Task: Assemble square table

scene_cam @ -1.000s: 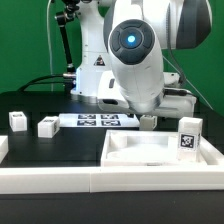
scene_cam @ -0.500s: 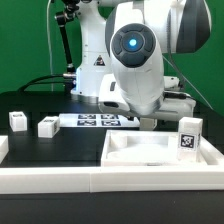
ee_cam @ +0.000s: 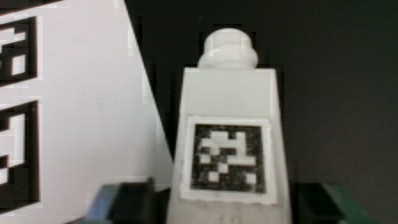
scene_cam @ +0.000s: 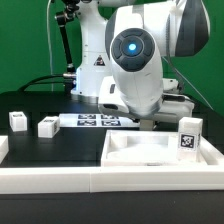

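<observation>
Lower than before, the claw (ee_cam: 228, 206) has a finger each side of the short white plastic tagged leg (ee_cam: 228, 120); whether it squeezes, I cannot tell.

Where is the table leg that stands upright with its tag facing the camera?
In the exterior view, the upright leg stands on that view's right, at the near right corner of the square tabletop, well to the right of the marker board.
</observation>
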`<state>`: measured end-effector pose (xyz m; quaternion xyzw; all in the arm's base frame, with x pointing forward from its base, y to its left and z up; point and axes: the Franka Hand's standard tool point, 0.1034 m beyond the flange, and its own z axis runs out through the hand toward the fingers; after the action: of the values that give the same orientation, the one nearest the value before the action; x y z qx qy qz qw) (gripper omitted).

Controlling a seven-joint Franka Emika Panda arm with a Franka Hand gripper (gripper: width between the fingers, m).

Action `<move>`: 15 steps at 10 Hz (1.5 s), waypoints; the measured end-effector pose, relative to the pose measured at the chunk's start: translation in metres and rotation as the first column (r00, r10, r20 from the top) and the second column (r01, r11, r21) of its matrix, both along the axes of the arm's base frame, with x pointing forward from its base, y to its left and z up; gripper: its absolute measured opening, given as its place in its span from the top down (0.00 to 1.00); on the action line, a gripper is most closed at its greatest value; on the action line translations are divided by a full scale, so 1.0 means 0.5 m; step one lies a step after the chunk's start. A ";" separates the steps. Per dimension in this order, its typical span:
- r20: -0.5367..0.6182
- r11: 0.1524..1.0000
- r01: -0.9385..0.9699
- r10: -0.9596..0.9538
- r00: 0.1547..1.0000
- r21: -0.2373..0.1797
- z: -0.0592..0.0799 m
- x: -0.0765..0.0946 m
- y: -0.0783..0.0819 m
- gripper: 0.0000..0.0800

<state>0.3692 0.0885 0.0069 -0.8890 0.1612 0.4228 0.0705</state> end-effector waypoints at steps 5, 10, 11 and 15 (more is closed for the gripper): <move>0.003 1.000 0.004 -0.004 1.000 0.002 0.004 0.007 -0.005 0.64; 0.014 0.999 0.007 -0.008 1.000 0.040 0.076 0.077 -0.060 0.64; 0.050 1.000 0.009 -0.010 0.999 0.028 0.067 0.086 -0.060 0.64; 0.265 1.000 -0.001 0.008 0.964 -0.029 0.059 0.109 -0.068 0.64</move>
<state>0.4236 0.0542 0.0366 -0.9388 0.1544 0.2980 0.0777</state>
